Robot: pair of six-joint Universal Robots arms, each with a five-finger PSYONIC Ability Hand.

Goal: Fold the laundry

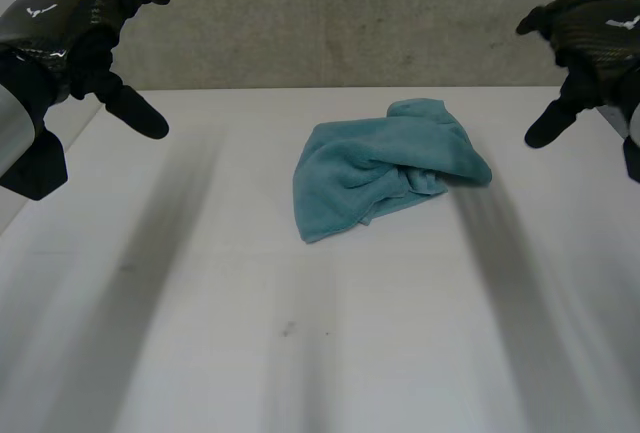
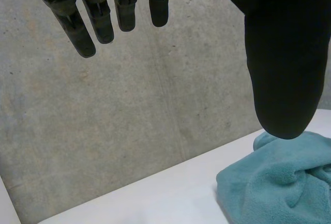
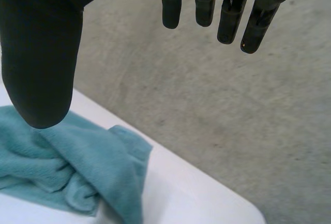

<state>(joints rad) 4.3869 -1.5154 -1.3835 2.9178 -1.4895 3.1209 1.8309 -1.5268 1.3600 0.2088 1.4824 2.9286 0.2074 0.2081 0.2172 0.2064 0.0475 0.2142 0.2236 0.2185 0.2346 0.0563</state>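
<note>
On white table (image 1: pixel 200 333), crumpled teal towel (image 1: pixel 380 168), left hand (image 1: pixel 70 28) and right hand (image 1: pixel 590 38) spread wide.

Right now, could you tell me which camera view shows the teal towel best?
The head view: the whole crumpled towel lies there on the table. The left wrist view catches one bunched end, the right wrist view another, both cut off.

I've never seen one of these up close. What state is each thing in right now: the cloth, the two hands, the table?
Towel: crumpled in a loose heap, not folded, lying on the table, untouched.
Left hand: open, raised above the table, holding nothing.
Right hand: open, raised above the table, holding nothing.
Table: white, carrying the towel near its far middle.
</note>
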